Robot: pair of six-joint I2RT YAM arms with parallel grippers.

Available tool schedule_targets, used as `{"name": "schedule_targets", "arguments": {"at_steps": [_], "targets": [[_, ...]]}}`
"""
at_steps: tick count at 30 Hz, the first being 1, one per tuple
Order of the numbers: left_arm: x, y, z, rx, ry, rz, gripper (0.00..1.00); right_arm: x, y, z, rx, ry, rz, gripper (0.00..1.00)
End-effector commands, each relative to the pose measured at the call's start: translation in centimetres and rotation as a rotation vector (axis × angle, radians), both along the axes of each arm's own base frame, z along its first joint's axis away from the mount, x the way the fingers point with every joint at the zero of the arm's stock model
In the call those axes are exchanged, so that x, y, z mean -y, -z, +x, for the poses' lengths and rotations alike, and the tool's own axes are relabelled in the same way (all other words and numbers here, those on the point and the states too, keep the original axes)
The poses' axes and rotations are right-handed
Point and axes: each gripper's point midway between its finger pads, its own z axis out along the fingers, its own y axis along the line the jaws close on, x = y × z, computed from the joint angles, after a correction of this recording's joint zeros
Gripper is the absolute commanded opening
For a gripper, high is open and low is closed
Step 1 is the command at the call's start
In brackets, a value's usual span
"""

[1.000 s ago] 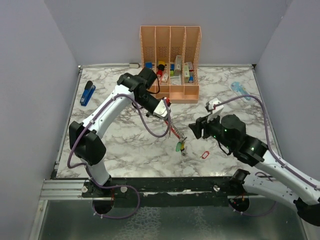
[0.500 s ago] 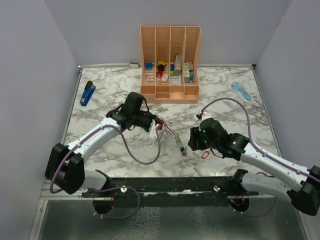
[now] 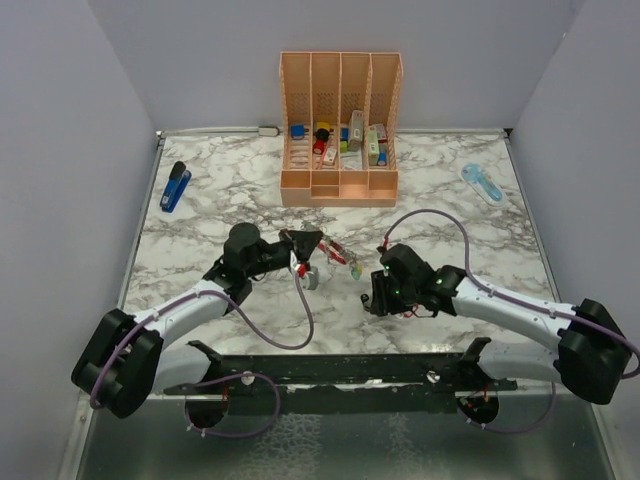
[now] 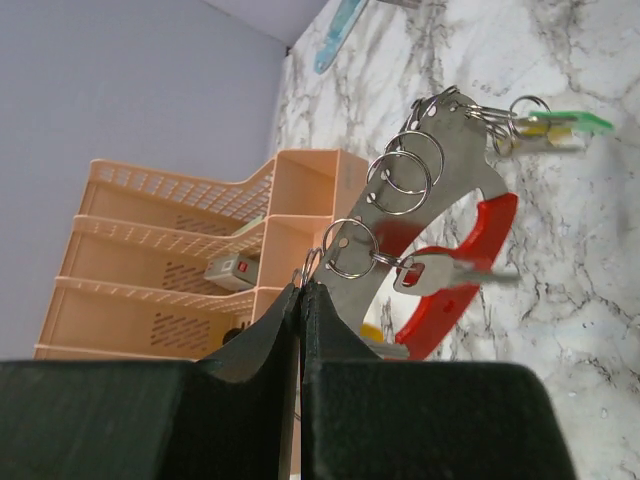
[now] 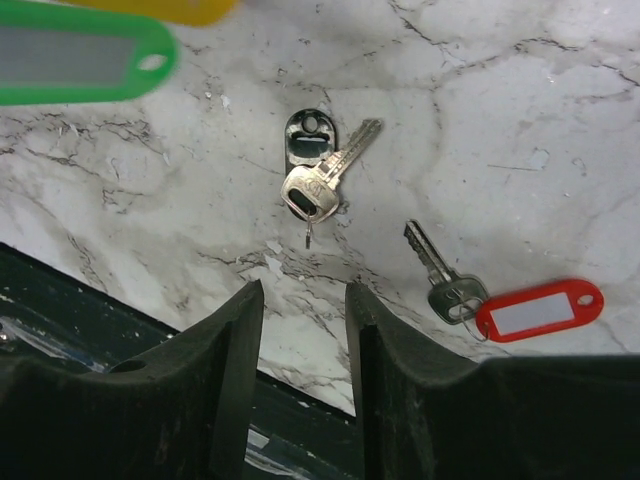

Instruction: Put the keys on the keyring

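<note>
Gripping the keyring (image 4: 445, 175) by its grey metal side, left end effector (image 4: 300, 298) clamped; green-tagged key (image 4: 560, 124) already threaded. Right end effector (image 5: 303, 298) fingers apart, low over two loose keys (image 5: 318, 178) on worktop (image 5: 520, 120) near its front edge, one red-tagged.

Mostly shiny metal plus glossy plastic here

The keyring (image 4: 455, 170) is dull brushed grey metal with a glossy red plastic side. The keys (image 5: 318, 182) are polished silver metal, the red tag (image 5: 540, 310) is smooth plastic, and the table (image 5: 520, 110) has a smooth marble-pattern top.
</note>
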Motion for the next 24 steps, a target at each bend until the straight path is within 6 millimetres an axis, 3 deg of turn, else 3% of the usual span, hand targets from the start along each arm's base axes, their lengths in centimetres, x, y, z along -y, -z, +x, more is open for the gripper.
{"name": "schedule_targets", "arguments": {"at_steps": [1,14,19,24], "targets": [[-0.8,-5.4,0.7,0.127,-0.079,-0.192,0.00,-1.9,0.2,0.3,-0.012,-0.025,0.077,0.38],[-2.0,-5.2,-0.6,0.129,-0.105,-0.255,0.00,-2.1,2.1,0.4,-0.025,-0.013,0.069,0.31],[-2.2,-5.3,-1.0,0.131,-0.104,-0.270,0.00,-2.2,2.5,0.5,-0.027,-0.020,0.061,0.18],[-2.4,-5.3,-1.0,0.122,-0.113,-0.280,0.00,-2.6,2.9,0.5,-0.035,-0.036,0.067,0.16]]}}
